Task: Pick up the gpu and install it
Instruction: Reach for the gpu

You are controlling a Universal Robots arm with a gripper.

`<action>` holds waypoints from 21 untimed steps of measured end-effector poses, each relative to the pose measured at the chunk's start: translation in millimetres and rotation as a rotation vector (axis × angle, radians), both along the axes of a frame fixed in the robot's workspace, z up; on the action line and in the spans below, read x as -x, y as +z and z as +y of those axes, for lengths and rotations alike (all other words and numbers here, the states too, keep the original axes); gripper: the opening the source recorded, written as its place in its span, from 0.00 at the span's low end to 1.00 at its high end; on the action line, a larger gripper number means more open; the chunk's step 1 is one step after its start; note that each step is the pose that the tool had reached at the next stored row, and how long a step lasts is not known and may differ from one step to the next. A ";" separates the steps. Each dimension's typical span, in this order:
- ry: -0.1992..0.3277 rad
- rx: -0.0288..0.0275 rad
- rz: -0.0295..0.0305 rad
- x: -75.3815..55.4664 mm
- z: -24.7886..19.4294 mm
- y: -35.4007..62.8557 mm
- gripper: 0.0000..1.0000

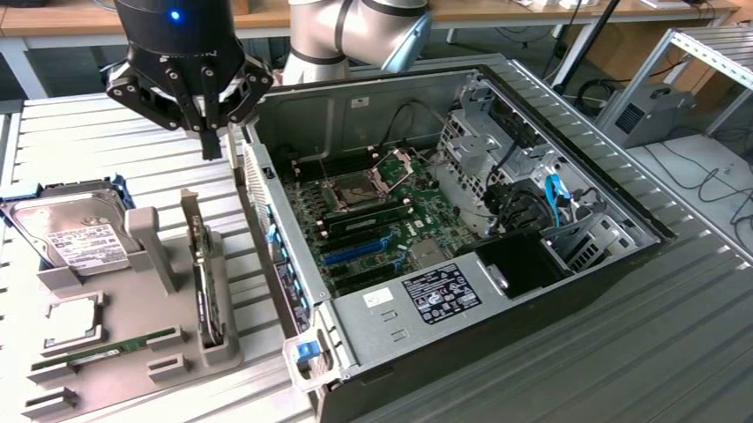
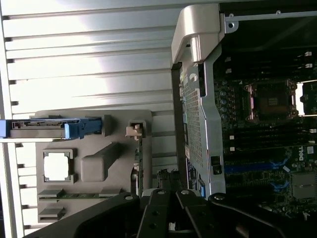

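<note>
The gripper (image 2: 171, 210), closed and empty, hangs nearest the gpu (image 2: 139, 163), not touching it. The gpu stands on edge in a grey holder (image 2: 116, 148), on the side next to the open case (image 2: 200, 64). The holder also carries a drive (image 2: 44, 129), a CPU (image 2: 56, 166) and a RAM stick (image 2: 79, 195). The motherboard (image 2: 257, 144) lies inside the case.

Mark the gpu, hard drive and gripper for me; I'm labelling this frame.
gpu (image 1: 208, 291), exterior view, top edge of the upright card.
hard drive (image 1: 80, 242), exterior view, its white label.
gripper (image 1: 212, 150), exterior view, between its shut fingertips.
</note>
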State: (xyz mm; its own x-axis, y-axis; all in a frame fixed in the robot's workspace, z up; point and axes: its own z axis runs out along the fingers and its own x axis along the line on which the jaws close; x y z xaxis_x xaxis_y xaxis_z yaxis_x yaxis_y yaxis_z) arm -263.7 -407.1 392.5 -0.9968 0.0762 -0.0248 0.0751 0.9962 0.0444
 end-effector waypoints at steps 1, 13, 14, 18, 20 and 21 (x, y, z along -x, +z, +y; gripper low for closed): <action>0.000 0.0000 0.0000 0.0 -0.4 0.0 0.11; 0.000 0.0001 0.0000 0.0 -4.4 -0.2 0.11; 0.000 0.0000 0.0000 0.0 -4.6 -0.3 0.11; 0.000 0.0001 0.0000 0.0 -5.6 -0.3 0.11; 0.000 0.0000 0.0000 0.0 -6.0 -0.4 0.11; 0.000 0.0000 0.0000 0.0 -6.2 -0.4 0.11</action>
